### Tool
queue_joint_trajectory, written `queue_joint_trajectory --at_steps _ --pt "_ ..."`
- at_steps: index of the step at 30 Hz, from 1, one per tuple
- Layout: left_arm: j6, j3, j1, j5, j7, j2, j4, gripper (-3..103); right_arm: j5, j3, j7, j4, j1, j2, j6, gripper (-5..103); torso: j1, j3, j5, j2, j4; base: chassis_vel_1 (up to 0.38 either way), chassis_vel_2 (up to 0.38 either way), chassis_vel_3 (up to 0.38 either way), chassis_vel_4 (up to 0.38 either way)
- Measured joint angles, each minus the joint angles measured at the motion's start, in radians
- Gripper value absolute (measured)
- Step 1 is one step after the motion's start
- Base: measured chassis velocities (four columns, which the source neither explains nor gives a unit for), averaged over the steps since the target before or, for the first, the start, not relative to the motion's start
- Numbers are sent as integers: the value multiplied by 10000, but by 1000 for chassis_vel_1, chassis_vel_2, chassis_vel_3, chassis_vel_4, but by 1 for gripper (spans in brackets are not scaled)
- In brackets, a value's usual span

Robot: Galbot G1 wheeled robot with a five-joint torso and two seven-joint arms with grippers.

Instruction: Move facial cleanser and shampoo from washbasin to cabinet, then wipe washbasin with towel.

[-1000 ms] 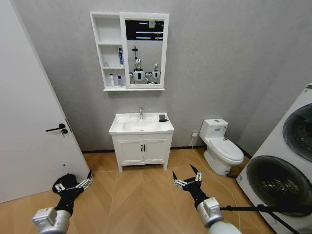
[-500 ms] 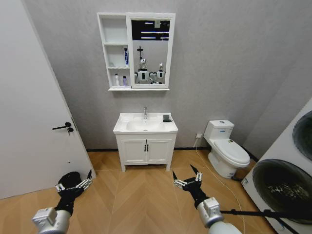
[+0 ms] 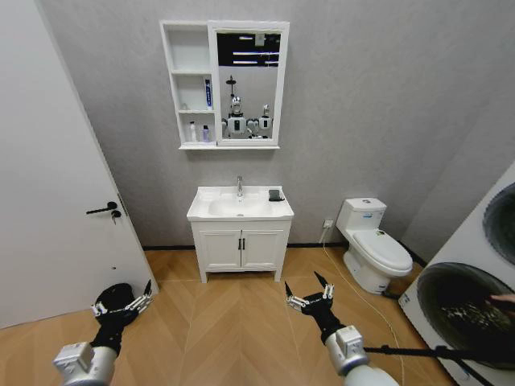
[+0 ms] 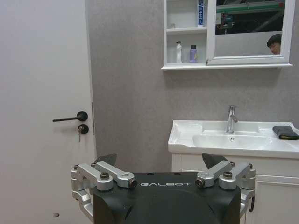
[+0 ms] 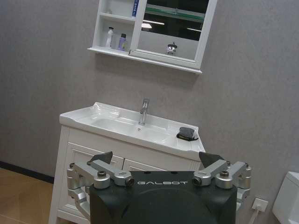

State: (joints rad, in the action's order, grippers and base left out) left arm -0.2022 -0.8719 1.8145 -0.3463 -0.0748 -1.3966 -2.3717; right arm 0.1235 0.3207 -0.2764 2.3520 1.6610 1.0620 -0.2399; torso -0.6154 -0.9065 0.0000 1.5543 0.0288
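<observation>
Two bottles sit on the lowest shelf of the cabinet (image 3: 187, 84), above the washbasin (image 3: 240, 205). The framing has swung since a second ago and now holds, so the robot looks settled facing it. Both grippers hang low, well short of the basin: left gripper (image 3: 122, 305) and right gripper (image 3: 308, 297), fingers spread, empty. The wrist views make clear the towel (image 5: 187, 133) lies beside the tap (image 4: 231, 119).

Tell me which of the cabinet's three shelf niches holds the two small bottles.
The bottom niche of the cabinet: a white bottle and a purple one stand there. The middle niche holds a blue tube; the top looks bare.
</observation>
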Motion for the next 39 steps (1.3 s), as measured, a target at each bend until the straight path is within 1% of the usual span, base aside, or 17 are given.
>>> queue_joint_trajectory --at_steps 39 --pt "0 0 0 0 0 0 0 100 0 0 0 1 0 1 0 100 0 0 0 0 0 0 0 0 0"
